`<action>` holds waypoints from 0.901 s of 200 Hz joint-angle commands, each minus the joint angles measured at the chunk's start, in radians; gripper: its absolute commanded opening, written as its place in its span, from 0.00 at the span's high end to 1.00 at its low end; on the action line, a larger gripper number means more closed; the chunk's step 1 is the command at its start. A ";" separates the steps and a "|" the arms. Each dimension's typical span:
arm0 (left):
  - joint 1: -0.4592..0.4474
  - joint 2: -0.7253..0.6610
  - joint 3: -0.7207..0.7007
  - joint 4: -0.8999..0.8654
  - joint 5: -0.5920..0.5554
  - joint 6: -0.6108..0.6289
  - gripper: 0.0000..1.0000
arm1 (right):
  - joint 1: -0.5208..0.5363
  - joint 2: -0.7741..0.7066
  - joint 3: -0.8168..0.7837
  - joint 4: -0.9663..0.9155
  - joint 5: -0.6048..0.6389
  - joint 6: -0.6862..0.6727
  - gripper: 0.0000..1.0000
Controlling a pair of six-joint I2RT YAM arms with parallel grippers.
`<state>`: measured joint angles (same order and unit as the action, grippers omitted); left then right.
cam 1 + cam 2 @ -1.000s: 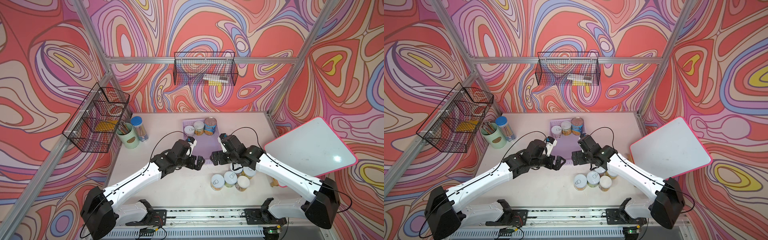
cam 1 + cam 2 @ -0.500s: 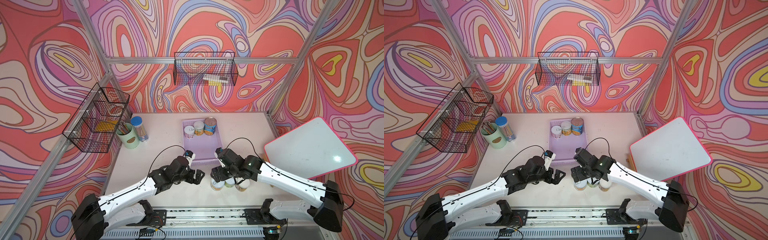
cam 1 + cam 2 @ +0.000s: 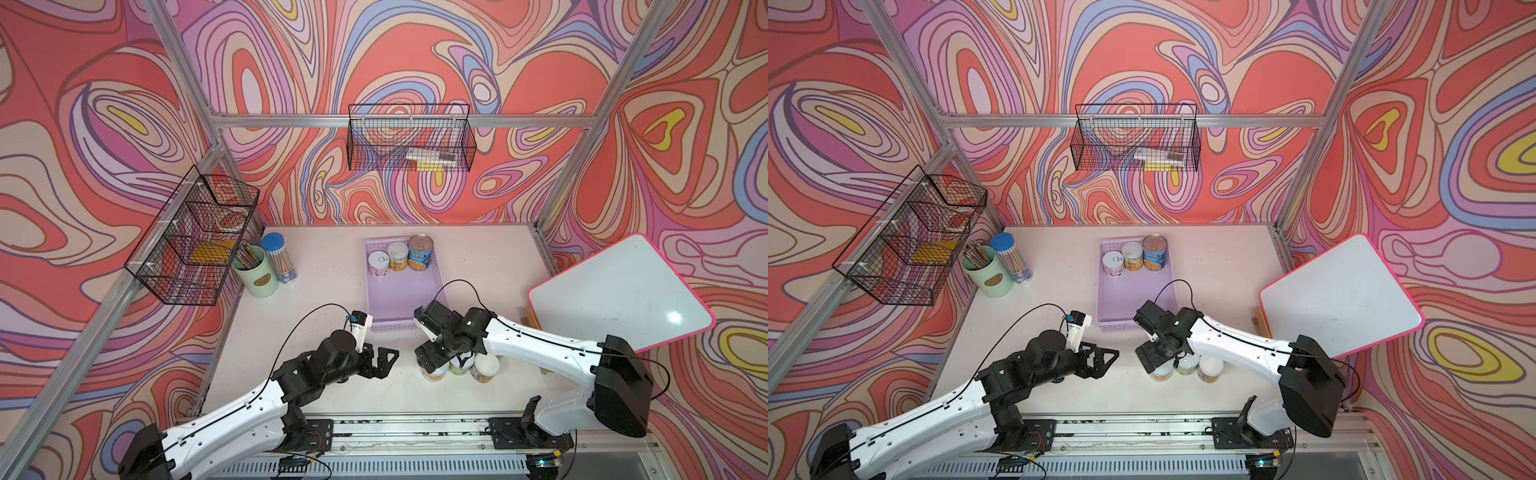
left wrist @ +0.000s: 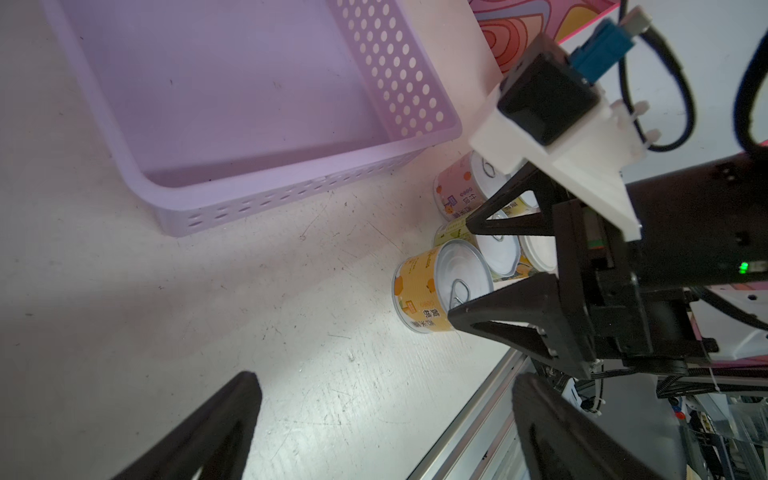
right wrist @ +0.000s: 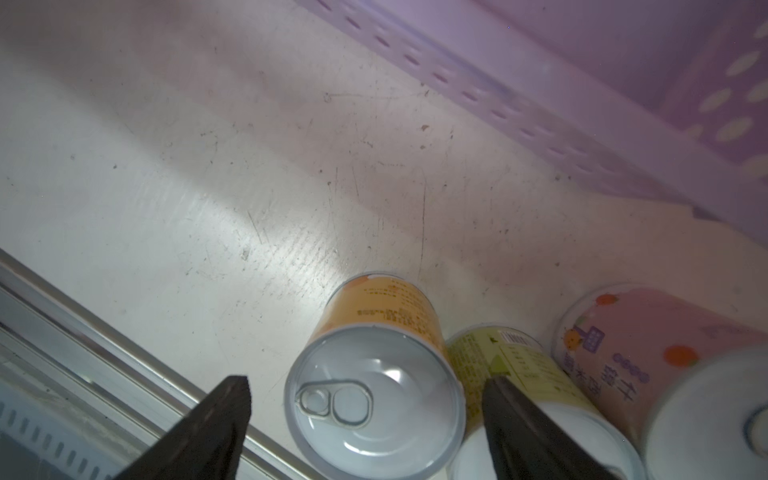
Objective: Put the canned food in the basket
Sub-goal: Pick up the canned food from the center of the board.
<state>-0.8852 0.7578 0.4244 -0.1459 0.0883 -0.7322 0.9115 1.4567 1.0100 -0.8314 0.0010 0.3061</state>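
Note:
The lilac basket [image 3: 405, 299] [image 3: 1136, 303] holds three cans at its far end: a pastel one [image 3: 378, 264], a yellow one [image 3: 398, 256] and a taller blue-and-yellow one [image 3: 419, 252]. Several short cans stand together near the table's front. My right gripper [image 5: 368, 395] [image 3: 432, 358] [image 4: 460, 270] hangs open over them. Its fingers straddle the orange-labelled can [image 5: 374, 399] [image 4: 419, 291] with a gap on each side. Beside that can stand a green can [image 5: 498, 361] and a pink can [image 5: 623, 345]. My left gripper [image 4: 386, 386] [image 3: 384, 360] is open and empty, to the left of the cans.
A mint pen cup [image 3: 255, 272] and a blue-lidded pencil jar [image 3: 279, 258] stand at the back left. Black wire baskets [image 3: 195, 241] [image 3: 409, 141] hang on the walls. A pink-edged white board [image 3: 619, 291] leans at the right. The metal rail [image 3: 415, 428] runs along the front.
My right gripper has come back from the basket's near end and dropped over the orange can at the front. The left arm has also drawn back toward the front, still open.

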 commanded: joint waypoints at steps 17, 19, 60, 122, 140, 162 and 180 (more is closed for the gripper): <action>-0.006 0.007 -0.005 -0.029 -0.027 -0.014 0.01 | 0.004 0.024 0.029 -0.019 -0.012 -0.032 0.11; -0.006 0.009 -0.004 -0.028 -0.027 -0.013 0.01 | 0.003 0.023 0.029 -0.022 -0.014 -0.032 0.11; -0.006 0.067 0.001 0.022 -0.016 -0.008 0.01 | 0.011 0.042 0.018 -0.046 -0.054 -0.040 0.09; 0.015 0.112 -0.050 0.150 0.041 -0.053 0.01 | 0.057 0.081 0.018 -0.073 0.013 -0.014 0.09; 0.027 0.122 -0.058 0.170 0.058 -0.062 0.01 | 0.066 0.100 0.025 -0.088 0.031 0.000 0.09; 0.042 0.131 -0.064 0.178 0.074 -0.063 0.01 | 0.083 0.111 0.032 -0.101 0.053 0.008 0.09; 0.059 0.139 -0.065 0.187 0.096 -0.062 0.01 | 0.086 0.112 0.033 -0.107 0.056 0.014 0.10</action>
<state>-0.8482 0.8867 0.3725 -0.0021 0.1436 -0.7868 0.9878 1.5558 1.0286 -0.8951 0.0299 0.2947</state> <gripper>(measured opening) 0.990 0.903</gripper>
